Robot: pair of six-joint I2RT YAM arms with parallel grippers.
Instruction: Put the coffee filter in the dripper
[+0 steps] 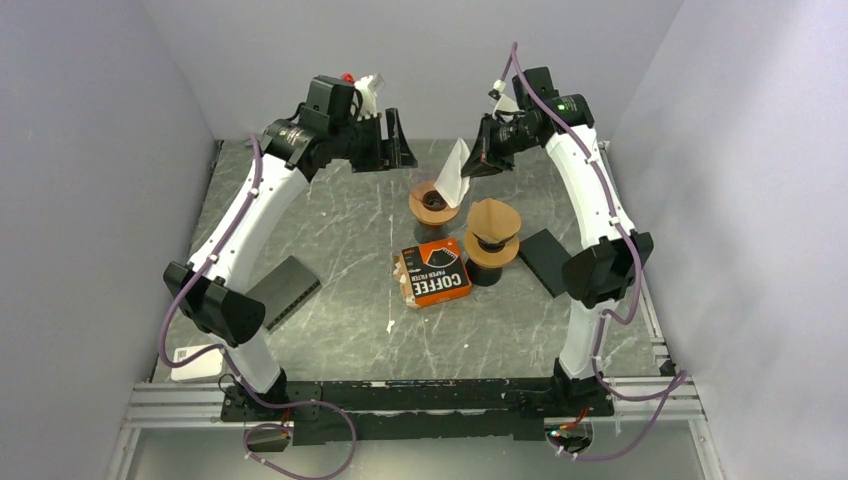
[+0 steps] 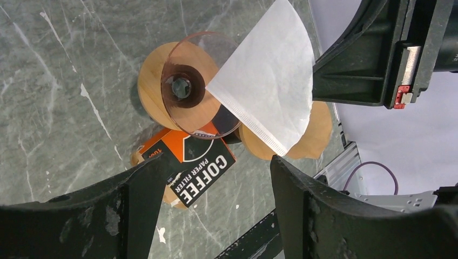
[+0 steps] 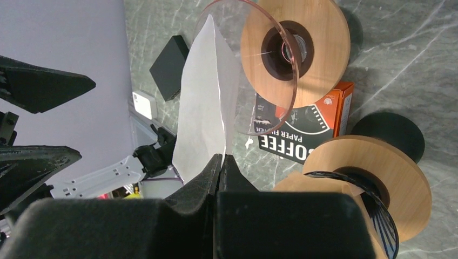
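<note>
My right gripper [image 1: 482, 160] is shut on a white paper coffee filter [image 1: 455, 172] and holds it edge-on, just above and behind the dripper [image 1: 433, 203]. The dripper is a clear glass cone with a wooden collar. In the left wrist view the filter [image 2: 267, 91] overlaps the dripper's [image 2: 183, 89] rim at its left corner. In the right wrist view the filter [image 3: 208, 113] rises from the pinched fingertips [image 3: 221, 159] beside the dripper [image 3: 294, 48]. My left gripper [image 1: 392, 140] is open and empty, hovering left of the filter, its jaws wide apart [image 2: 216, 167].
An orange-and-black coffee filter box [image 1: 432, 272] lies in front of the dripper. A second wooden-collared stand with brown paper on top [image 1: 492, 235] stands to its right. Dark flat blocks lie at the left [image 1: 285, 290] and right [image 1: 545, 262].
</note>
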